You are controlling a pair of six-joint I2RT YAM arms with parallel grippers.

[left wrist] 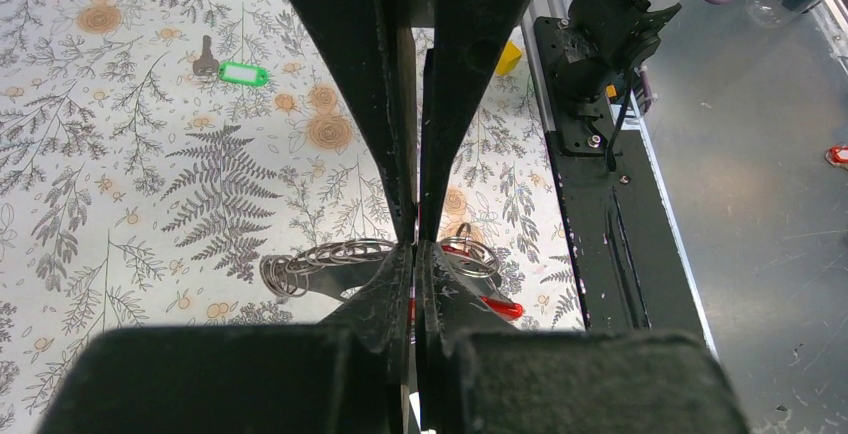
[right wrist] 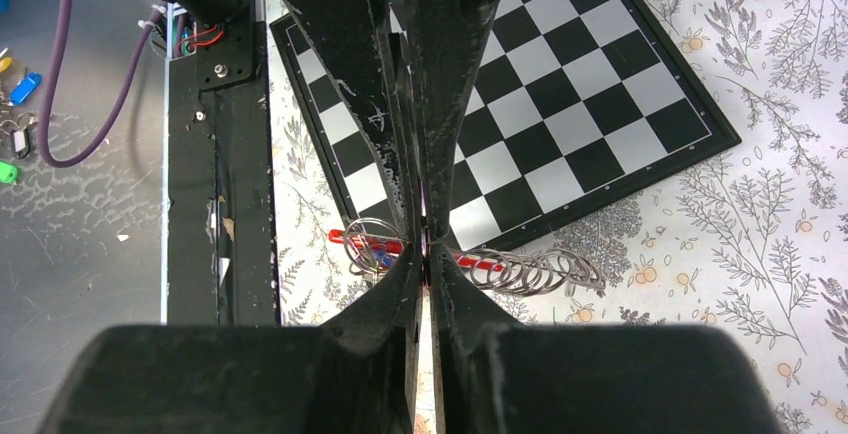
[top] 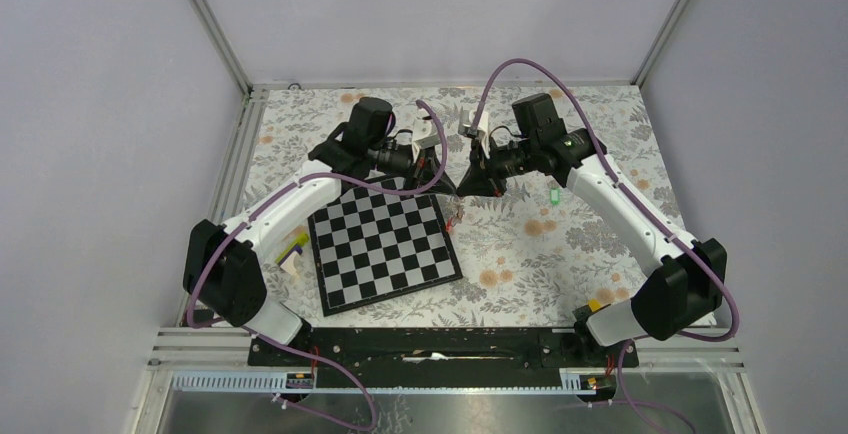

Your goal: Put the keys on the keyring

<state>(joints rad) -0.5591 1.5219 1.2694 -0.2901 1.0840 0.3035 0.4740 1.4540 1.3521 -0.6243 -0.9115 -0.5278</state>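
You've got left tool [left wrist: 415, 244] and right tool [right wrist: 425, 251] both pinched shut on the red-loop keyring with steel coils [right wrist: 476, 261], centre of floral counter [top: 560, 249]. Green-tagged small key [top: 555, 195] lies at 3 o'clock, nearer right arm [top: 622, 206].

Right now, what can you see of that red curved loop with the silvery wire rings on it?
The red curved loop is a slim, glossy strip, plastic by its look, carrying bunches of thin metal rings on either side. It sits beside a corner of the black-and-white chessboard, over the flowered cloth; whether it touches the cloth is unclear. The left gripper and right gripper are shut on its middle, hiding that part.
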